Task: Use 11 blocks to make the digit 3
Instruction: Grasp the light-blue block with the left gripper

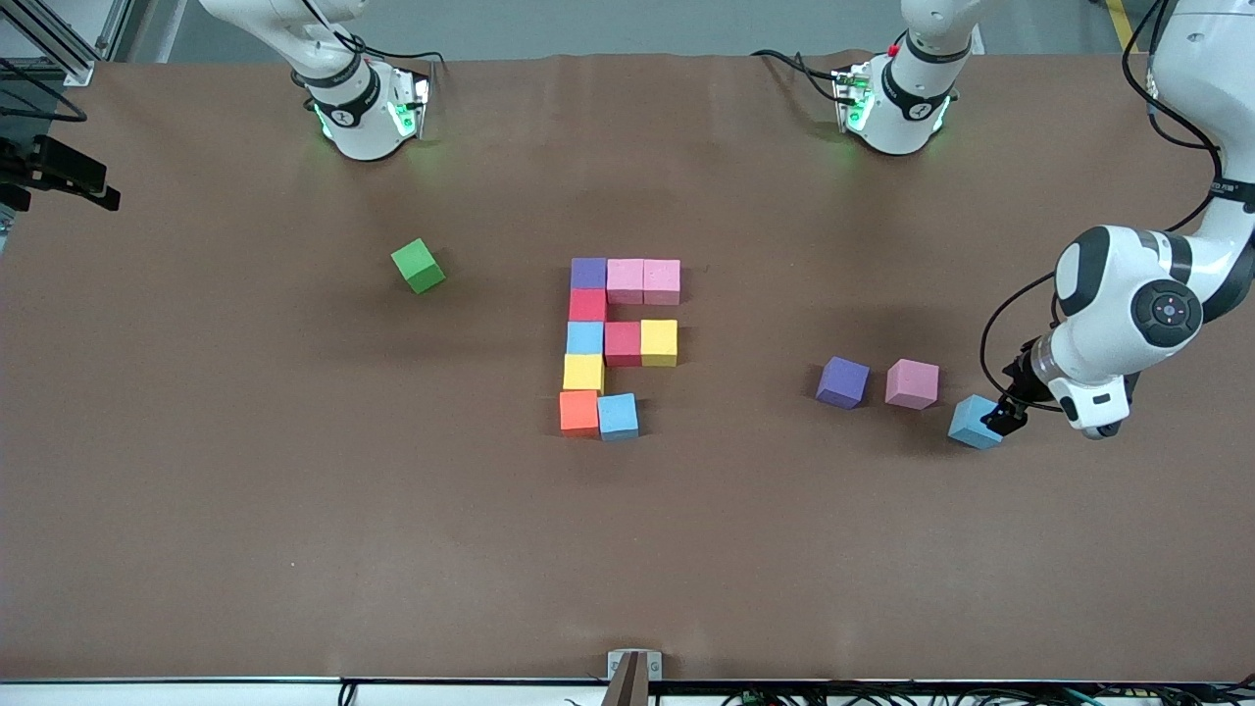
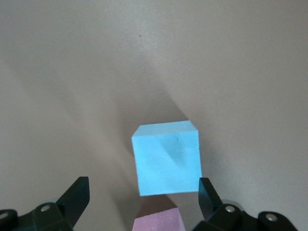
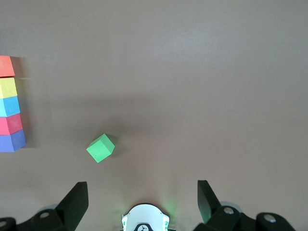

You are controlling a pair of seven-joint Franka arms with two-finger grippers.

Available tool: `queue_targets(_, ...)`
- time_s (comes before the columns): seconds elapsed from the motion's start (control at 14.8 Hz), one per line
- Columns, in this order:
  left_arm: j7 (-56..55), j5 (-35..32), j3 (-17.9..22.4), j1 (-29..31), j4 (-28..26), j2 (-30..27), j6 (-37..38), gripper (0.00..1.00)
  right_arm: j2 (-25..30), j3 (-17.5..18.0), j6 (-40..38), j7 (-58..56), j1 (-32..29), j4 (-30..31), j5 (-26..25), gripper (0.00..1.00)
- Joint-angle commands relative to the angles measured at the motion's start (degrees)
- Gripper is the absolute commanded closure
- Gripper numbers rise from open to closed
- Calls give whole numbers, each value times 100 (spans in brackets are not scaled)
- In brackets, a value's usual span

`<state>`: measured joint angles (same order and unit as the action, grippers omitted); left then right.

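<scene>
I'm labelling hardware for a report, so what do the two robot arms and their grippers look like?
Both arms are glossy white with black joint bands and black cables; their bases glow green. The left arm has a round dark cap at one joint. The left gripper and right gripper each have two black wedge-shaped fingers on black mounts with silver screws.

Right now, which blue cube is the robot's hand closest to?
The loose blue cube beside the left gripper, at the left arm's end of the table. The other two blue cubes sit in the figure.

The pink cube (image 2: 156,222) is cut off by the left wrist view's edge. In the right wrist view the figure (image 3: 10,103) shows only one column, its rest out of frame.
</scene>
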<state>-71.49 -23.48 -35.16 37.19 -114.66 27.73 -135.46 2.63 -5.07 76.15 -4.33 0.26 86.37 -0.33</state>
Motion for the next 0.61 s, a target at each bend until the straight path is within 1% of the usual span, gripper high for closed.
queue_targets(0.0, -460, -157, -70, 25, 259, 312, -137, 0, 159, 32, 58, -68, -17, 188, -81, 0)
queue_targets(0.2, -874, -209, -52, -1, 242, 435, -437, 0, 159, 32, 67, -68, -17, 188, -81, 0)
queue_targets(0.54, -1305, -999, -43, 16, 207, 646, -437, 0, 159, 32, 58, -68, -8, 188, -81, 0)
